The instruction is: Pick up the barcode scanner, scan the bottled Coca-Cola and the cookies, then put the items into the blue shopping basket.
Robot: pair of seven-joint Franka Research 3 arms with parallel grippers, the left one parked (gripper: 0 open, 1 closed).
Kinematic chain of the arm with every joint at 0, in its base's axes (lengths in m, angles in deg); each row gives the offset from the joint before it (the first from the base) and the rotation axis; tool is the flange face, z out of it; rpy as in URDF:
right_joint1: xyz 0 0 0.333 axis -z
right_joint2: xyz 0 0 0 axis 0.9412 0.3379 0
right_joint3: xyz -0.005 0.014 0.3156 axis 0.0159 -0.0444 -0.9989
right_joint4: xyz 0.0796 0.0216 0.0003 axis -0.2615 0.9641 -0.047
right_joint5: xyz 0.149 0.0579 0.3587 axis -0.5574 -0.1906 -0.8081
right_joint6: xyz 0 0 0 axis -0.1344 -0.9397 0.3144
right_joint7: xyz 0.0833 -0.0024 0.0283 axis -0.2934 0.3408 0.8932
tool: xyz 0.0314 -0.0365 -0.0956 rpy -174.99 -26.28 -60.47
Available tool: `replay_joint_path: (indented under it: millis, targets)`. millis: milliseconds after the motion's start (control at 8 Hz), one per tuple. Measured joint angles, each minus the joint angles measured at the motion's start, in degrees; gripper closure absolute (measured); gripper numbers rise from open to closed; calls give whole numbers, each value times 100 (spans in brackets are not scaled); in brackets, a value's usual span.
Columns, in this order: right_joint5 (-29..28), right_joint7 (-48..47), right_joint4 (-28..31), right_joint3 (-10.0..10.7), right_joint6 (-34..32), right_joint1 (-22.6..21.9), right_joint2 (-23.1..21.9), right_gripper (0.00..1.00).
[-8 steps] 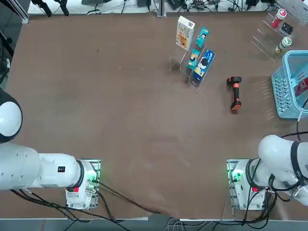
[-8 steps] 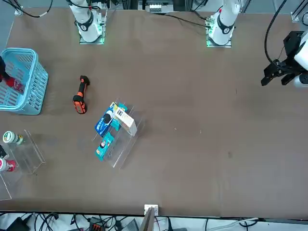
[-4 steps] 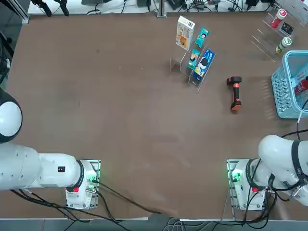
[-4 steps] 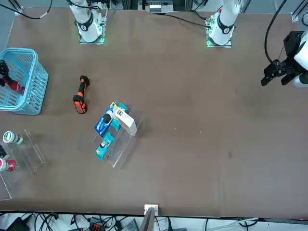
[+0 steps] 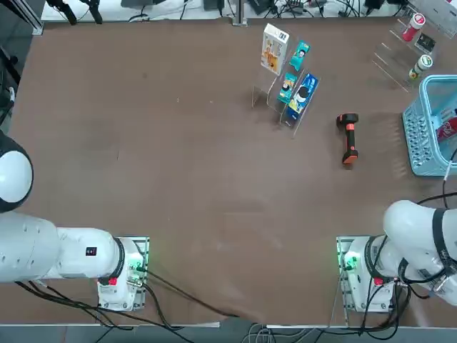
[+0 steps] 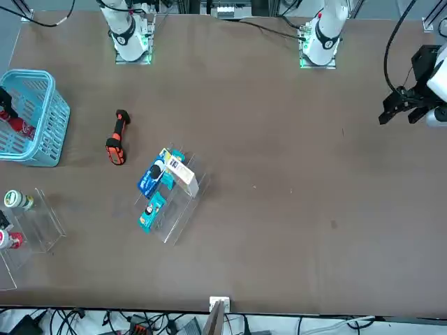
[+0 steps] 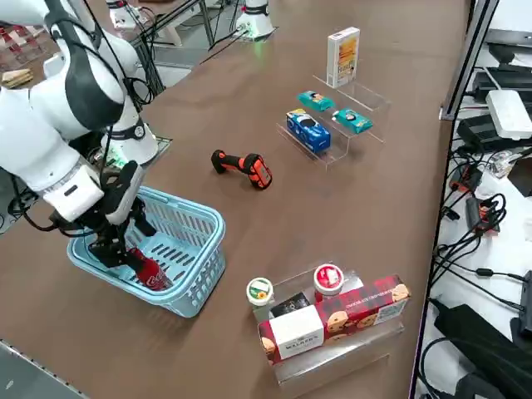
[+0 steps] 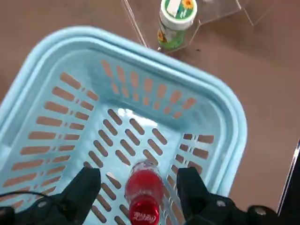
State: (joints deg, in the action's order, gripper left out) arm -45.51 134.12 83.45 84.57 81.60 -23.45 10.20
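**Work Area and Surroundings: Condition as Observed**

The work surface is a large brown table (image 5: 178,179) with a matte, faintly scuffed top. Black cables (image 5: 300,7) lie bundled along its far edge in the top view. More cables (image 6: 140,324) trail past the near edge in the front view. On the right side view, a grey shelf unit (image 7: 503,108) stands beside the table, carrying a white box-shaped device (image 7: 509,112) and tangled leads. Lighting is even, without hard shadows.
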Motion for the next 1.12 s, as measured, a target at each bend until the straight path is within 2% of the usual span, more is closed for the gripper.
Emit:
replay_joint_path:
  millis: [250, 500, 750, 875, 1125]
  targets:
    - [34, -217, -560, -102, -924, -255, -203, 0]
    - [433, -1051, -957, -148, -1551, -950, -499, 0]
    - [1168, -2682, -1570, -191, -2419, -2105, -670, 0]
    - [1373, -3570, -1994, -209, -2923, -2752, -701, 1]
    - [1559, -5377, -2446, -221, -3359, -4050, -718, 1]
